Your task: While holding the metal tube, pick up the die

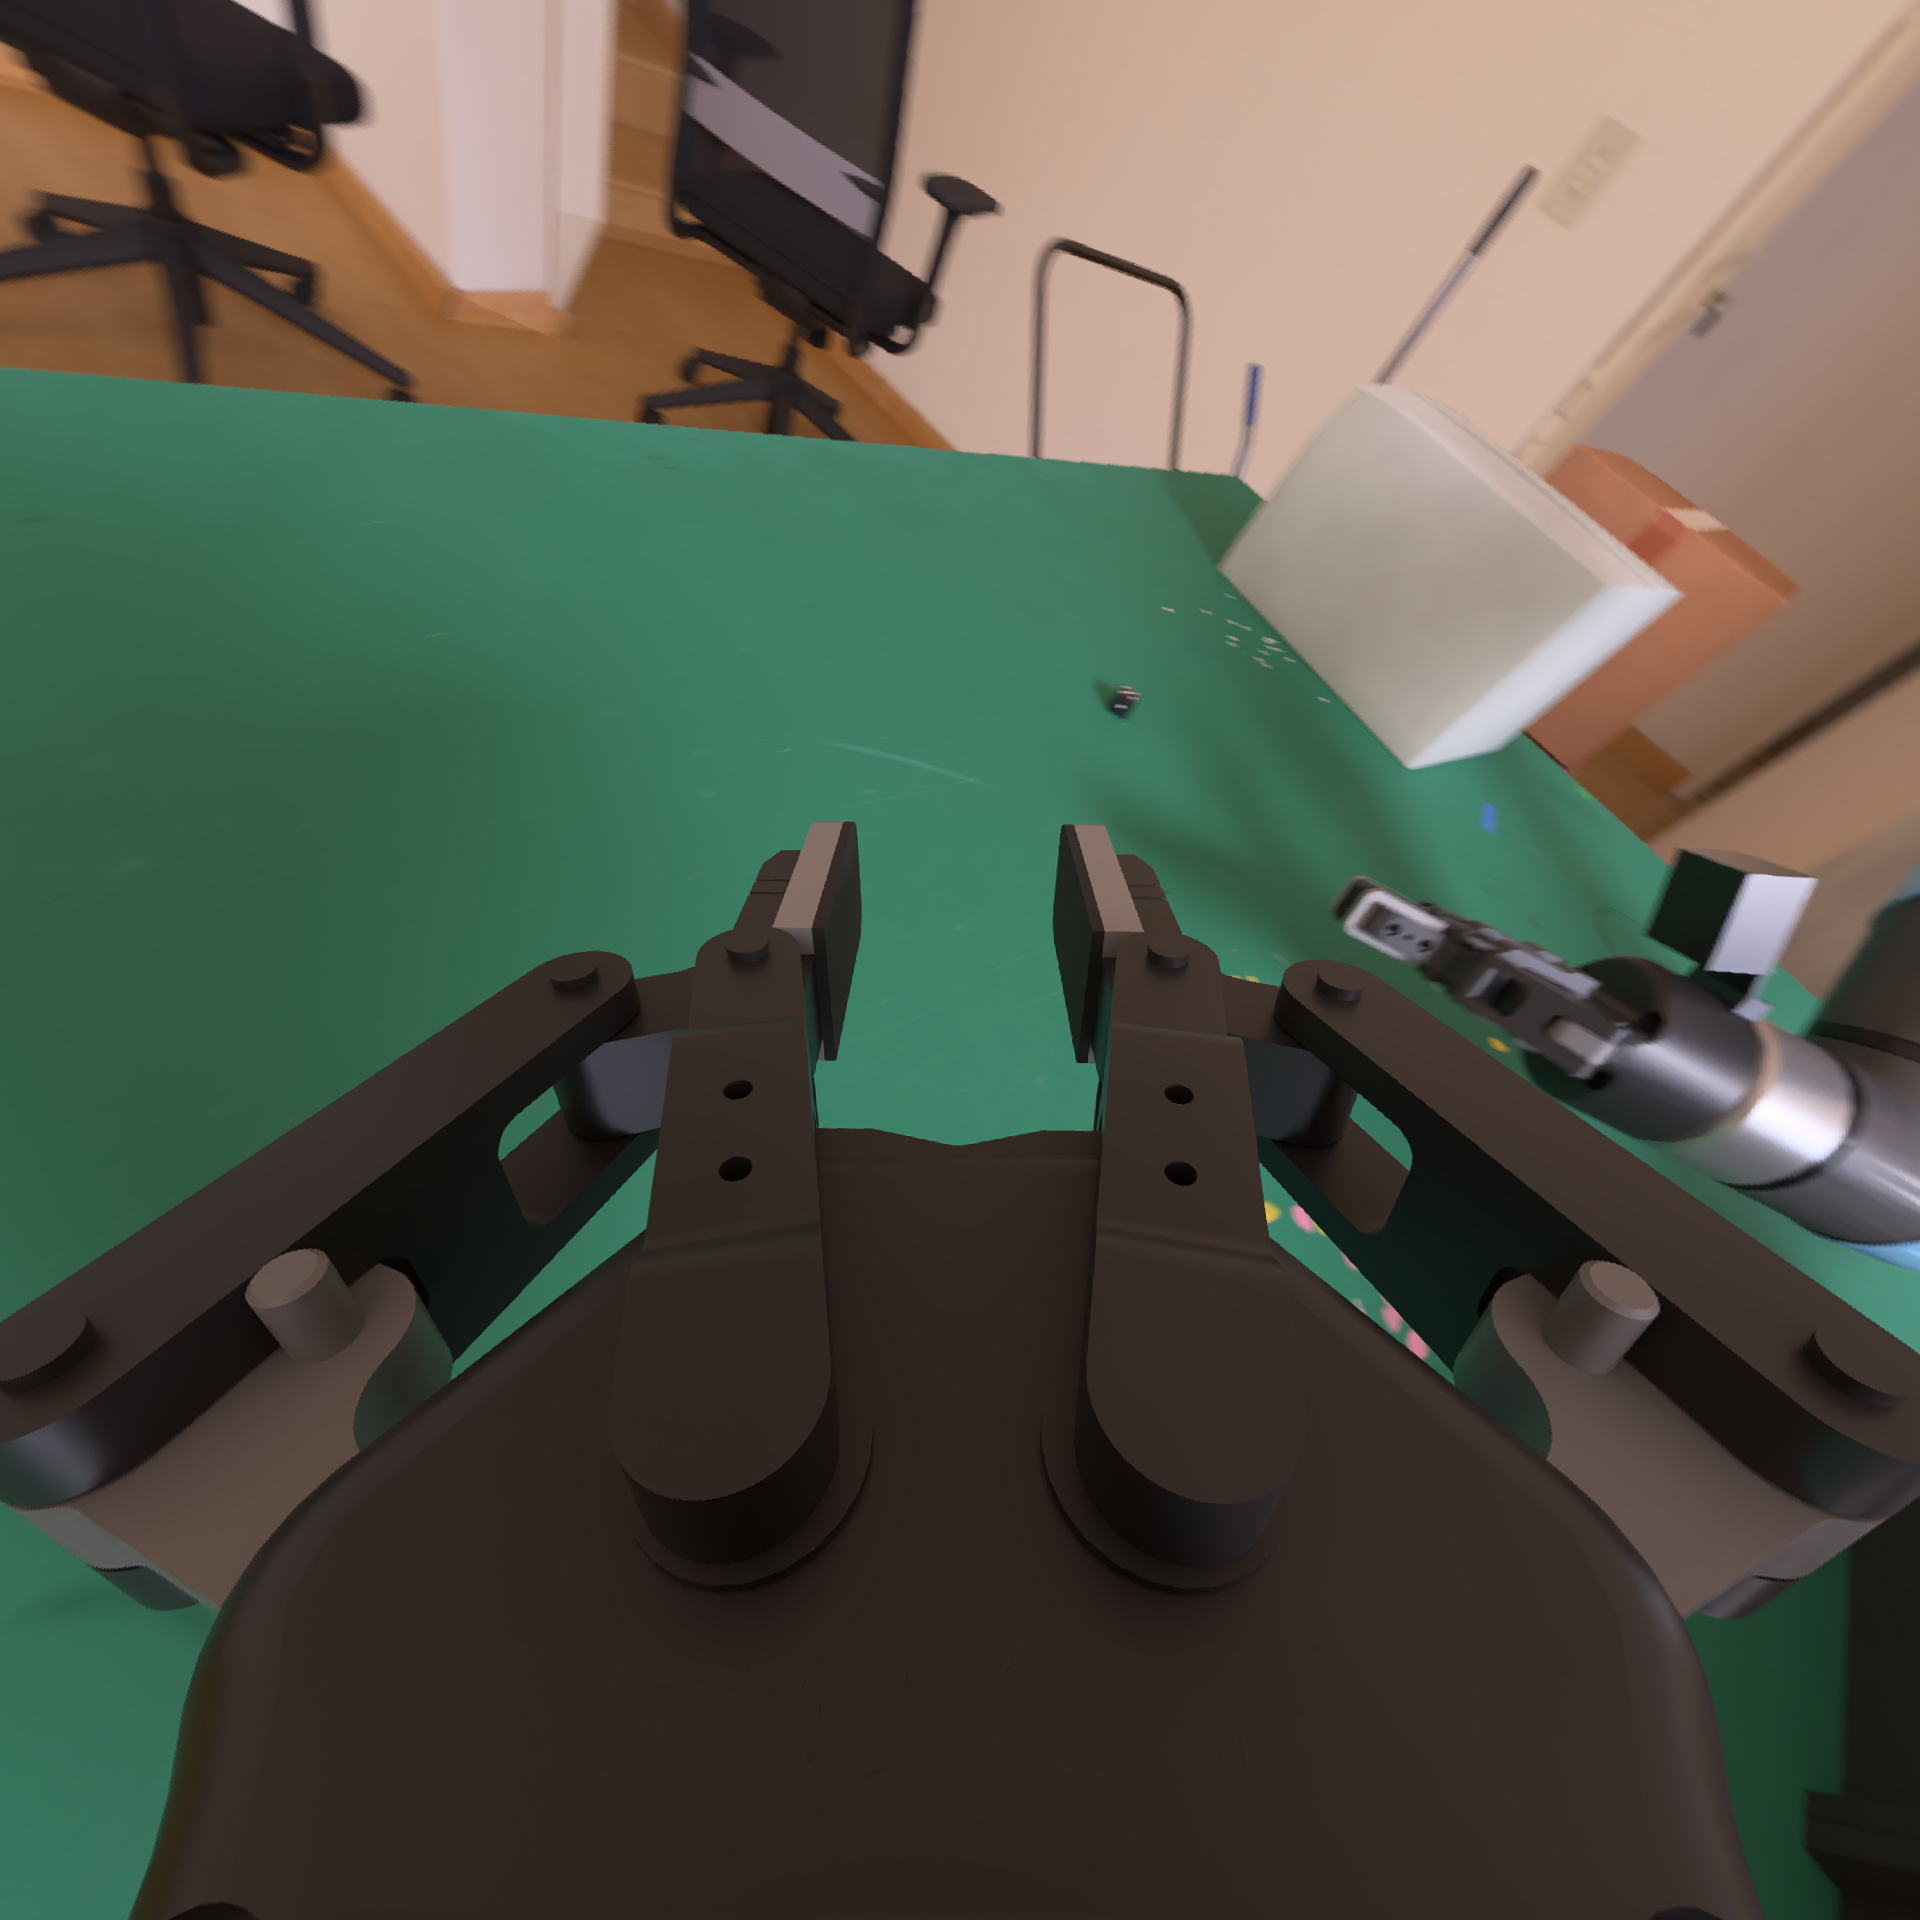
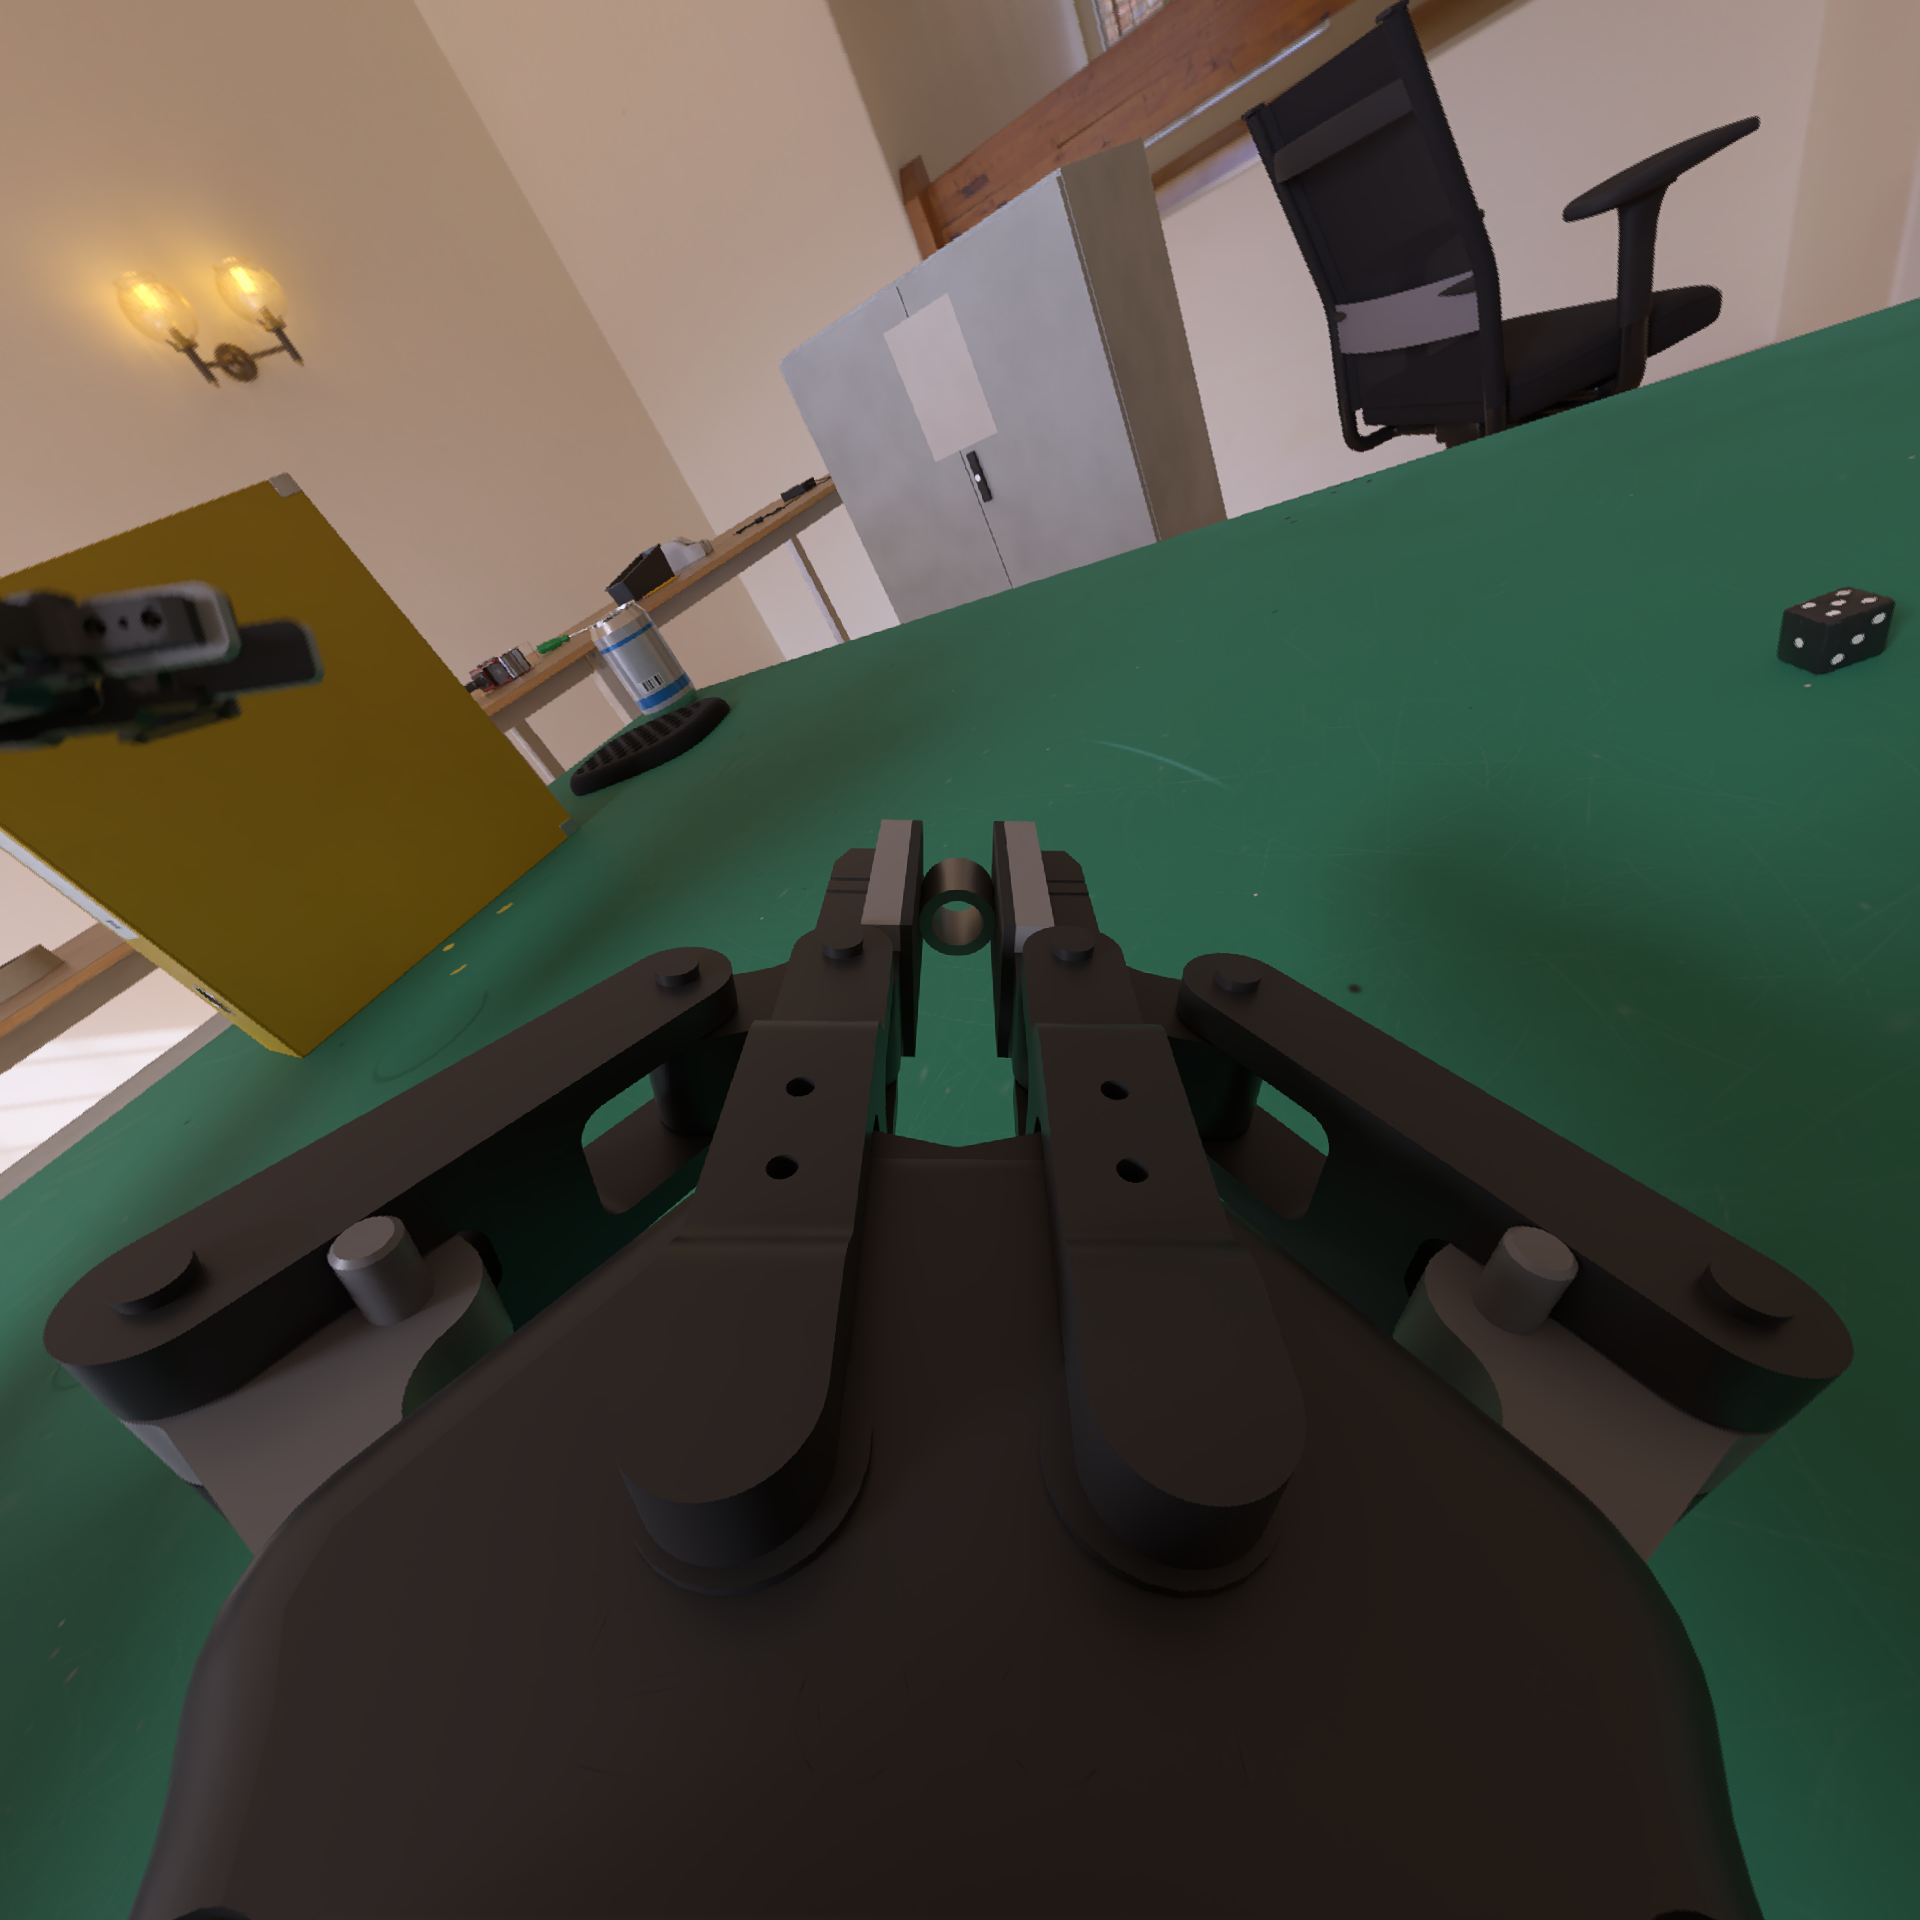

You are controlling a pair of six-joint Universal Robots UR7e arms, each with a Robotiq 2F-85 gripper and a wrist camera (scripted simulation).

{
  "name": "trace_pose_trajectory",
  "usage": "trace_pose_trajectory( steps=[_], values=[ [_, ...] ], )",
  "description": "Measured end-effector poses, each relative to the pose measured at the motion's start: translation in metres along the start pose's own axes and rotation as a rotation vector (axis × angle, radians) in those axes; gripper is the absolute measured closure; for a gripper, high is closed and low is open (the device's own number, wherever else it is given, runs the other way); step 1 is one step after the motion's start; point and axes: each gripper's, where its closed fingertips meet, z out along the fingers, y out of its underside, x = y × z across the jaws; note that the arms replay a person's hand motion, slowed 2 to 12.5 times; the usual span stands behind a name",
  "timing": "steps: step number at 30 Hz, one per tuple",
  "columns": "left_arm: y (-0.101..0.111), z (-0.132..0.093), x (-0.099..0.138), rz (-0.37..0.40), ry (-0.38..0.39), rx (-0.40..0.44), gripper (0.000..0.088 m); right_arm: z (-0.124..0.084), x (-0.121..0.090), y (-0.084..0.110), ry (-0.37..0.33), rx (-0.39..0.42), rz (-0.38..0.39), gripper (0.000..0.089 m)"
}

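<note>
My right gripper [image 2: 957, 868] is shut on a short dark metal tube [image 2: 957, 916], held end-on between its pads above the green table [image 2: 1455, 883]. The black die [image 2: 1834, 628] with white pips lies on the table far to the right in the right wrist view. In the left wrist view the die [image 1: 1123, 699] is a small dark speck ahead and slightly right. My left gripper [image 1: 958, 883] is open and empty above the table. The right arm [image 1: 1507, 987] shows at the right of the left wrist view.
A white box [image 1: 1444, 582] sits at the table's far right corner, with a brown carton [image 1: 1683, 623] behind it. A yellow panel [image 2: 270, 769] stands at the left in the right wrist view, beside a black ribbed pad [image 2: 649, 743]. Office chairs stand beyond the table's edges.
</note>
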Motion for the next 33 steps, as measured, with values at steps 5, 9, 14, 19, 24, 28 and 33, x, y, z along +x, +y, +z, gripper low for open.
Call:
trace_pose_trajectory(
  steps=[5, 9, 14, 19, 24, 28, 33],
  values=[
    [-0.021, 0.054, 0.060, 0.041, 0.168, -0.108, 0.0541, -0.003, -0.002, -0.001, -0.011, 0.015, -0.002, 0.0775],
    [-0.027, 0.096, 0.102, 0.088, 0.253, -0.206, 0.0542, -0.006, -0.004, -0.004, -0.020, 0.033, -0.008, 0.0776],
    [-0.023, 0.147, 0.146, 0.171, 0.313, -0.337, 0.0542, -0.009, -0.006, -0.006, -0.029, 0.053, -0.017, 0.0776],
    [-0.012, 0.197, 0.178, 0.246, 0.337, -0.452, 0.0540, -0.012, -0.009, -0.007, -0.042, 0.071, -0.028, 0.0776],
    [-0.001, 0.248, 0.198, 0.281, 0.329, -0.523, 0.0538, -0.016, -0.013, -0.010, -0.056, 0.094, -0.039, 0.0775],
    [0.009, 0.288, 0.205, 0.285, 0.303, -0.564, 0.0535, -0.019, -0.015, -0.012, -0.061, 0.114, -0.047, 0.0775],
    [0.021, 0.334, 0.203, 0.263, 0.249, -0.606, 0.0535, -0.023, -0.016, -0.013, -0.068, 0.132, -0.055, 0.0775]
  ],
)
